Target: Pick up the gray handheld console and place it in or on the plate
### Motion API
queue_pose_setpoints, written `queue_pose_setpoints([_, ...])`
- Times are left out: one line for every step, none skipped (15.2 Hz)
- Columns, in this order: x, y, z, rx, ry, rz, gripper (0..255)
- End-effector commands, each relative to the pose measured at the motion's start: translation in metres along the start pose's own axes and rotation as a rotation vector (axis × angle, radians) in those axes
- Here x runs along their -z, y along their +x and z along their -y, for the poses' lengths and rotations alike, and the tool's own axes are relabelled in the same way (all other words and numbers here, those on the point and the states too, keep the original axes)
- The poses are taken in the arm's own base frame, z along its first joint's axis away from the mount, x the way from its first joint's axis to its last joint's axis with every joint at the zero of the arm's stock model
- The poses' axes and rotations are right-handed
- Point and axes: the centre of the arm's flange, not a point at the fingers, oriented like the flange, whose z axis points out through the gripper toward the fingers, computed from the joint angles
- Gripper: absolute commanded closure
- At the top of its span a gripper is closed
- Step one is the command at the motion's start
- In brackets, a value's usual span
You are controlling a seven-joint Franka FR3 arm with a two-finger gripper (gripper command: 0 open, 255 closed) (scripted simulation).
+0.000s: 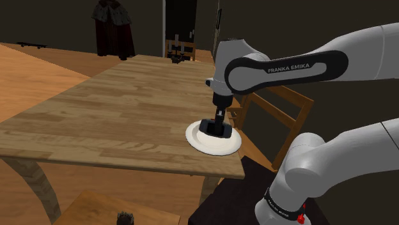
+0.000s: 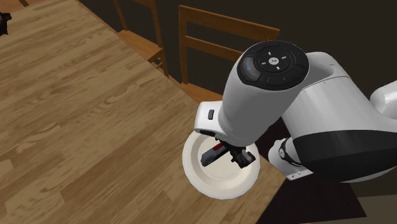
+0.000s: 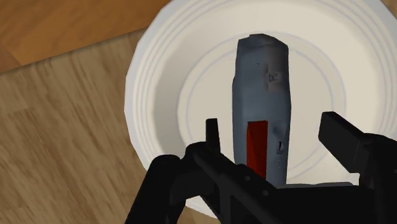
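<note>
In the shoulder view your claw (image 1: 217,130) hangs low over the plate (image 1: 220,149). The plate sits at the counter (image 1: 115,115) corner near the stand, so the arm reaches it folded, pointing straight down.

In the second exterior view the console (image 2: 210,155) lies flat inside the plate's rim, red patch up, under the wrist.

In the wrist view the fingers stand wide, with a gap on each side of the console. Nothing is gripped, and the plate carries it. I judge the placing done; lift straight up so no finger drags it off.
</note>
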Motion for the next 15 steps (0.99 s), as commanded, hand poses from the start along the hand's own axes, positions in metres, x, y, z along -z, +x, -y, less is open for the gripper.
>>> queue_pose_setpoints([0.000,0.000,0.000,0.000,0.000,0.000,0])
queue_pose_setpoints([0.000,0.000,0.000,0.000,0.000,0.000,0])
queue_pose_setpoints([0.000,0.000,0.000,0.000,0.000,0.000,0])
queue_pose_setpoints([0.000,0.000,0.000,0.000,0.000,0.000,0])
queue_pose_setpoints([0.013,0.000,0.000,0.000,0.000,0.000,0])
queue_pose_setpoints([0.026,0.000,0.000,0.000,0.000,0.000,0])
queue_pose_setpoints([0.040,0.000,0.000,0.000,0.000,0.000,0])
queue_pose_setpoints([0.050,0.000,0.000,0.000,0.000,0.000,0])
queue_pose_setpoints([0.050,0.000,0.000,0.000,0.000,0.000,0])
queue_pose_setpoints([0.050,0.000,0.000,0.000,0.000,0.000,0])
queue_pose_setpoints([0.050,0.000,0.000,0.000,0.000,0.000,0])
queue_pose_setpoints([0.050,0.000,0.000,0.000,0.000,0.000,0])
queue_pose_setpoints([0.050,0.000,0.000,0.000,0.000,0.000,0])
queue_pose_setpoints([0.050,0.000,0.000,0.000,0.000,0.000,0])
queue_pose_setpoints([0.050,0.000,0.000,0.000,0.000,0.000,0])
